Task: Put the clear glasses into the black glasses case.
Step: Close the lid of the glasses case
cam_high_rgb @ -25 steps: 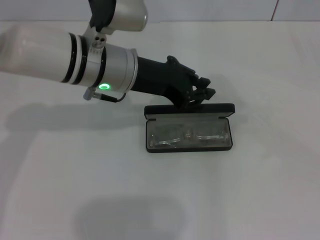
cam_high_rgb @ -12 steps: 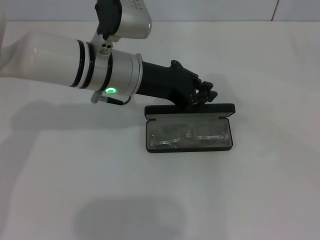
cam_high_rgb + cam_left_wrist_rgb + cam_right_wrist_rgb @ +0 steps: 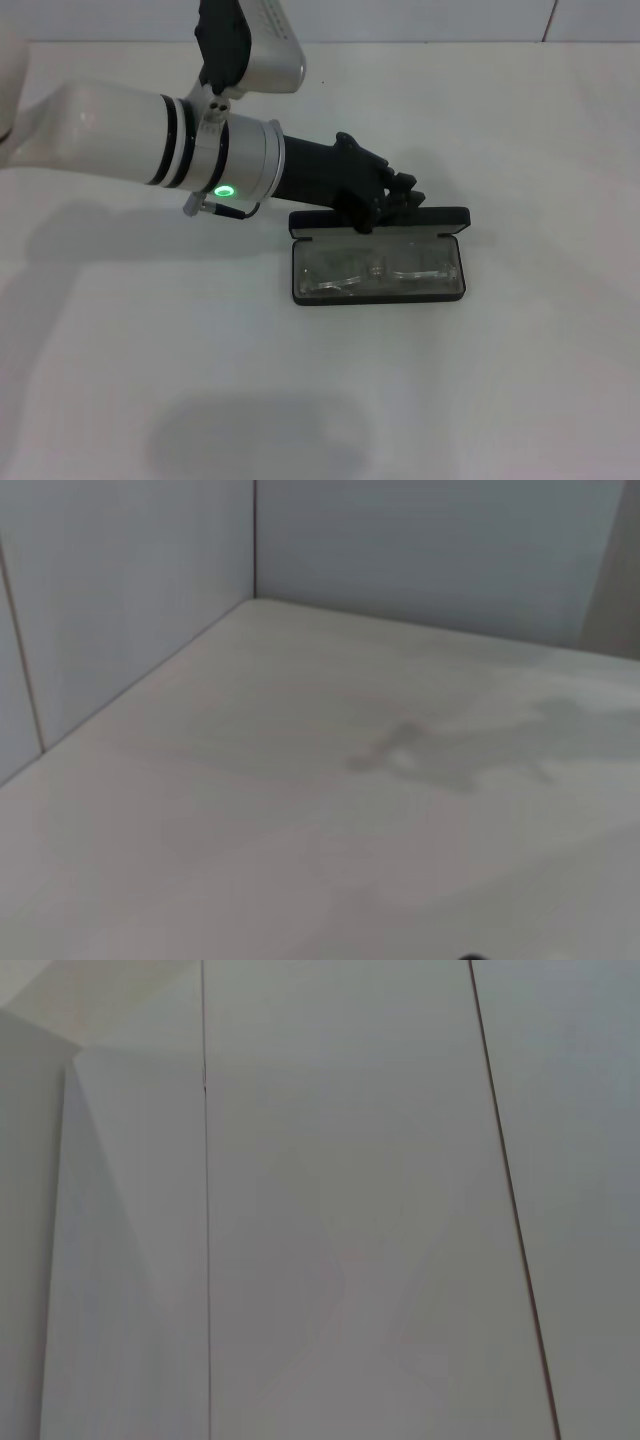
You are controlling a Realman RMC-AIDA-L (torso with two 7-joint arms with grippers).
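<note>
The black glasses case [image 3: 300, 297] lies open on the white table, right of the middle in the head view. Its lid [image 3: 450, 219] stands nearly upright along the far side. The clear glasses [image 3: 375, 268] lie folded inside the case on the grey lining. My left arm reaches in from the left, and my left gripper [image 3: 403, 196] hangs just behind the lid's top edge, close to it or touching it. The left wrist view shows only bare table and wall. My right arm is out of view.
The white table [image 3: 200, 380] extends all around the case. A pale wall [image 3: 420, 20] runs along the far edge. The right wrist view shows only pale wall panels [image 3: 340, 1210].
My left arm has swung slightly, and its gripper has come down and nearer, closer to the lid's top edge. The case and glasses have not moved.
</note>
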